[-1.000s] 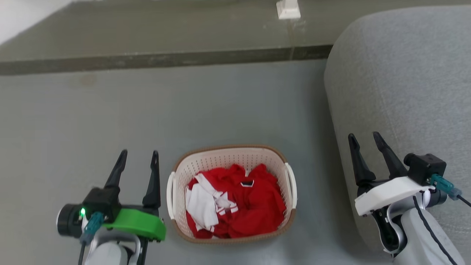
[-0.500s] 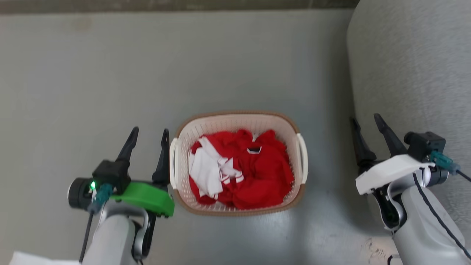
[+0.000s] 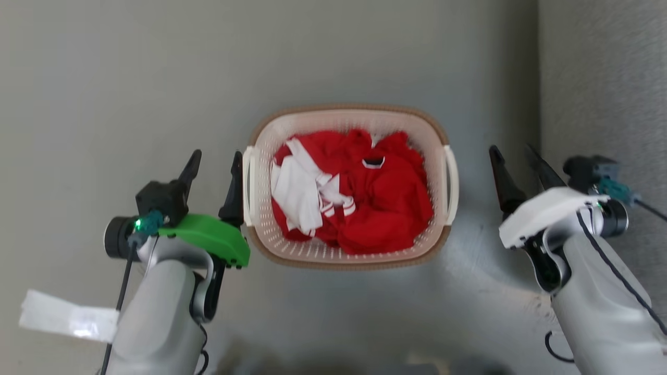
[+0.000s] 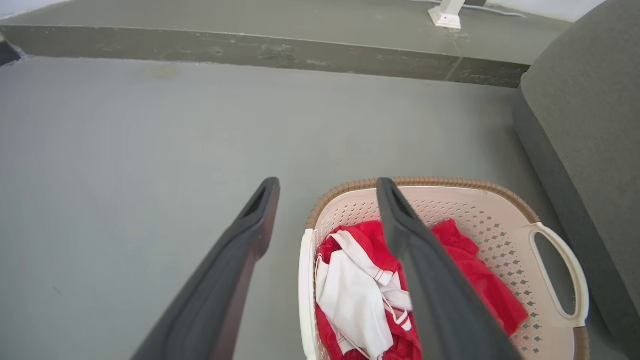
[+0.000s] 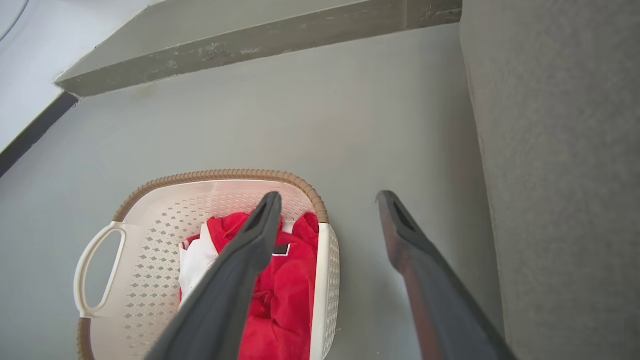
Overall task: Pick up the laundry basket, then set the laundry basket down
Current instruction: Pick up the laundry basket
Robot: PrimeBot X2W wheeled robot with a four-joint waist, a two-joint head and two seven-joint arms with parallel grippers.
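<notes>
**A:** Where is the laundry basket?

**B:** The laundry basket (image 3: pixel 348 120) sits on the grey floor (image 3: pixel 130 78), centred between the two arms, with red and white clothes (image 3: pixel 385 208) heaped inside. Its long axis runs left to right. A white loop handle caps each short end: the left handle (image 3: pixel 248 185) and the right handle (image 3: pixel 451 182).

**A:** And the fingers?

**B:** Both pairs are spread apart and hold nothing. The left gripper (image 3: pixel 217 156) points toward the far side, and its inner finger is just beside the left handle. I cannot tell whether they touch. The right gripper (image 3: pixel 511 151) points the same way, with a bare strip of floor between its inner finger and the right handle. The left arm is therefore the nearer one.

**A:** What does the pickup depend on?

**B:** Each handle lies inward of its gripper. I judge that both arms must move sideways toward the basket, the right one farther, before closing on a loop.

**A:** What else is nearby?

**B:** A grey sofa (image 3: pixel 599 78) stands on the right, beside the right arm. A white strip (image 3: pixel 68 317) lies on the floor at the near left.
</notes>
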